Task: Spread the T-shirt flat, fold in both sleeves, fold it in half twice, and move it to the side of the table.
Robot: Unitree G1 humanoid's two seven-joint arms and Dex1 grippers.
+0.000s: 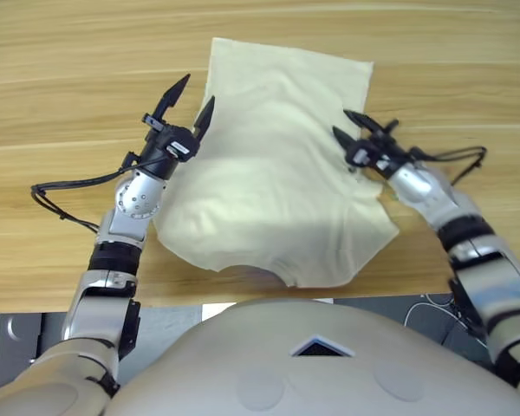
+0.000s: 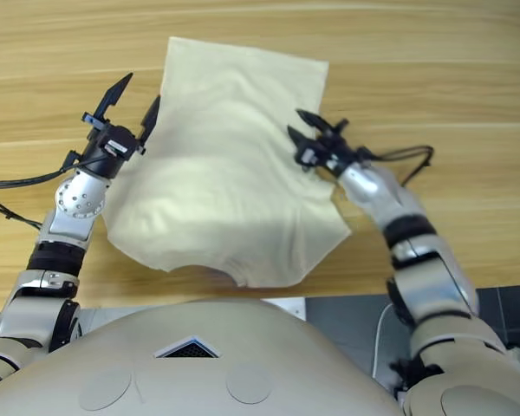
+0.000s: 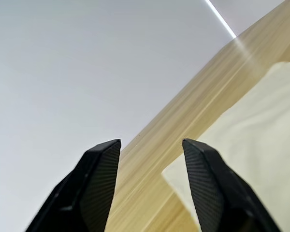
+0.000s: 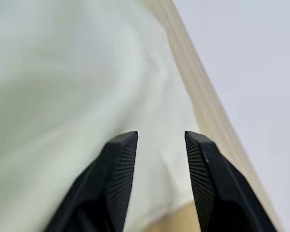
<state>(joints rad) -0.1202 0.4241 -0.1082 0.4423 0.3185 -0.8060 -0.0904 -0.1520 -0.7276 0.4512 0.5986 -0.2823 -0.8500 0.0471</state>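
Left eye view shows the T-shirt [image 1: 277,173] on the table [image 1: 69,87], left gripper [image 1: 198,88] and right gripper [image 1: 341,122] both agape at its side edges; pinching both edges level should keep the fold square.

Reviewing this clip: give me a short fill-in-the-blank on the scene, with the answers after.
1. The pale yellow fabric T-shirt lies on a light ____ table.
2. The left gripper is at the shirt's ____ edge.
3. Both it and the right gripper have jaws standing ____.
Missing words: wooden; left; open.
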